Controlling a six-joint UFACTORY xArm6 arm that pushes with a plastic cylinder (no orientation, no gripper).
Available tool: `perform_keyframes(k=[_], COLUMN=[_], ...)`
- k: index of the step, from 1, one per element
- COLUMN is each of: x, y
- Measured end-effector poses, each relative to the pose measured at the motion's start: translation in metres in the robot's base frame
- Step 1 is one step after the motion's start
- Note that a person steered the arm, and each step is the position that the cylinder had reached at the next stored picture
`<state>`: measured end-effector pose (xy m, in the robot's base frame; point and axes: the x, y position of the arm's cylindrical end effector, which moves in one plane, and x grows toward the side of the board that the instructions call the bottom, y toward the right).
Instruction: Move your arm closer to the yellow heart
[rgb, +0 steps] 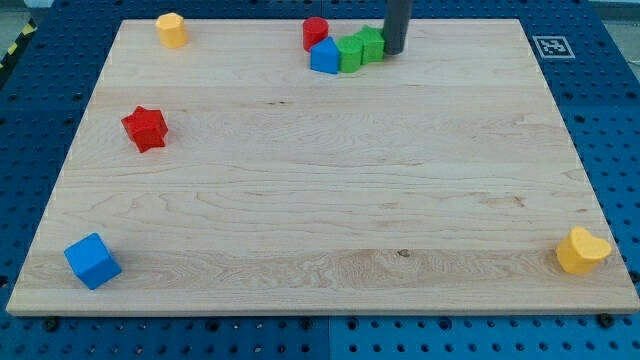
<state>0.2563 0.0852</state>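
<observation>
The yellow heart (583, 250) lies at the board's bottom right corner. My tip (394, 51) is at the view's top, right of centre, touching or just beside the right side of a green block (371, 44). The tip is far from the yellow heart, which lies well down and to the right of it. The rod rises out of the top of the view.
A second green block (350, 53), a blue block (324, 56) and a red cylinder (316, 32) cluster left of the tip. A yellow block (172, 30) sits top left, a red star (146, 128) at left, a blue cube (92, 261) bottom left. A marker tag (552, 45) is top right.
</observation>
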Motion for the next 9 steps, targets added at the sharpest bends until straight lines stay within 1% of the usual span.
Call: perform_keyframes(k=[1, 2, 3, 4, 5, 6, 7, 9], x=[0.0, 0.001, 0.054, 0.118, 0.155, 0.155, 0.172, 0.252], y=[-0.019, -0.019, -0.017, -0.02, -0.019, -0.019, 0.044, 0.2])
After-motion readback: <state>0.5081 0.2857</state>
